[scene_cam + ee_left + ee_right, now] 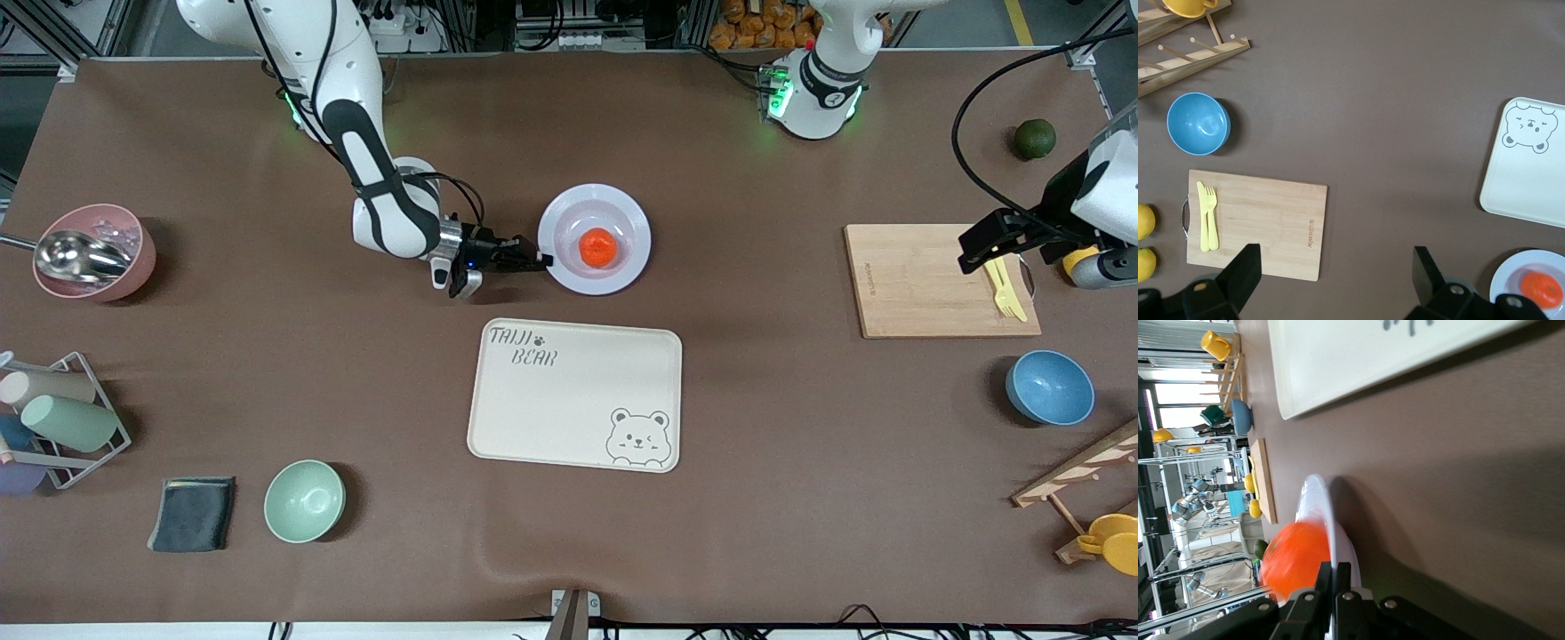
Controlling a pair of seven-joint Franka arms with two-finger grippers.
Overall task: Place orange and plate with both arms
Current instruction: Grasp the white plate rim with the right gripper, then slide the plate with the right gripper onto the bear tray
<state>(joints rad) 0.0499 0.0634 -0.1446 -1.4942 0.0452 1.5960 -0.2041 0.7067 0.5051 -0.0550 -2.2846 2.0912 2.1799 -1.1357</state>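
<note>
Orange already on plate; plate gripped, placing still open.
Orange (598, 247) sits mid-plate (622, 204), plate flat on desk near centre, just farther from camera than bear tray (578, 391). Right tool (536, 260) clamped shut on plate rim at the right arm's end. Left tool (982, 244) open, empty, waiting over cutting board (925, 284). Likely left: moving plate to tray. Plate and orange round, no long axis; plate faces up, level.
</note>
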